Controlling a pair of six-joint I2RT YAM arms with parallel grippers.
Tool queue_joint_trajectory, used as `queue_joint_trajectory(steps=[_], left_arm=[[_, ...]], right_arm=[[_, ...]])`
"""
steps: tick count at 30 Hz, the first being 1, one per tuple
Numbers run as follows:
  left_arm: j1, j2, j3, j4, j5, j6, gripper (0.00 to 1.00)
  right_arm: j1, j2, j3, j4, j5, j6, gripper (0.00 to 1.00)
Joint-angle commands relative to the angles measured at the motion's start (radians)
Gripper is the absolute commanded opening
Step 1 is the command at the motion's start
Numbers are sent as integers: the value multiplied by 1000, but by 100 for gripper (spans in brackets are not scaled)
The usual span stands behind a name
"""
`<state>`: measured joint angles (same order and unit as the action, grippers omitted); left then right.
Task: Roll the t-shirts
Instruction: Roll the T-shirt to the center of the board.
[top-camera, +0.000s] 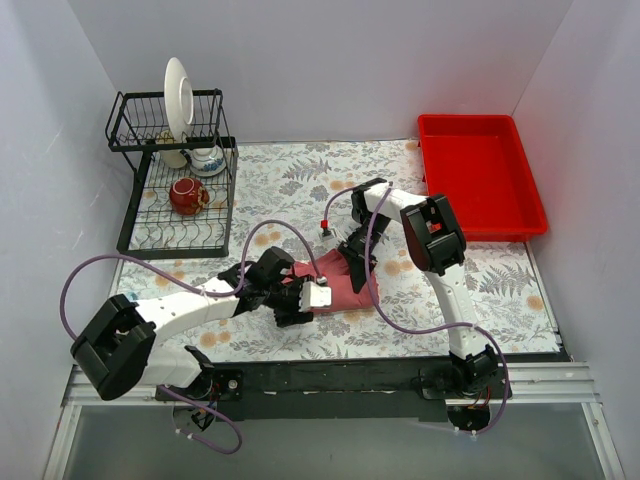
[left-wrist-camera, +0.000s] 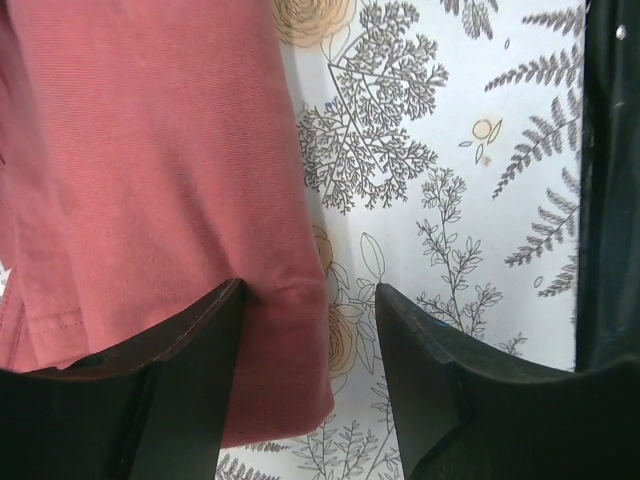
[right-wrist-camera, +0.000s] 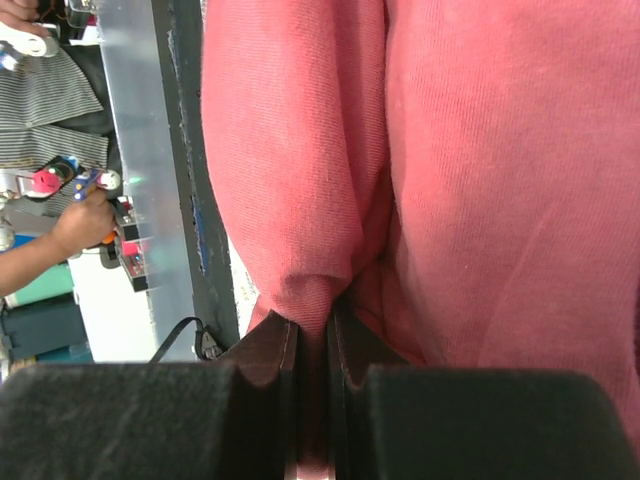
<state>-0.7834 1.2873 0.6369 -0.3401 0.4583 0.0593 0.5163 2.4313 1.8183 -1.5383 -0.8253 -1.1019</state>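
T-shirt (top-camera: 345, 290): bunched mid-mat between my two grippers; long axis roughly left-right.
Right gripper (right-wrist-camera: 312, 325): my jaws pinched tight on a fold of it.
Left gripper (left-wrist-camera: 310, 300): my jaws spread, gripping nothing, straddling the cloth's side edge.
Room: bare floral mat (top-camera: 300, 180) around; dish rack (top-camera: 150, 215) and red tray (top-camera: 480, 175) well apart.

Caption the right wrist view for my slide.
Right tool pinching a fold of the dusty-red soft cloth t-shirt.

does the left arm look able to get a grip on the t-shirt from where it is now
Probably yes: the left gripper hangs open right over the edge of the t-shirt, and nothing else sits in the way.
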Motion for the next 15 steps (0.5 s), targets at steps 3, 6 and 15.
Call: queue_joint_trajectory(steps=[3, 6, 15], left_arm=[[-7, 76, -128, 141, -142, 114, 47], [-7, 150, -117, 136, -178, 120, 7], [44, 158, 61, -71, 25, 84, 0]], right_arm=[[10, 78, -17, 237, 129, -49, 1], [10, 65, -27, 247, 129, -38, 1], [-48, -404, -247, 535, 196, 140, 92]])
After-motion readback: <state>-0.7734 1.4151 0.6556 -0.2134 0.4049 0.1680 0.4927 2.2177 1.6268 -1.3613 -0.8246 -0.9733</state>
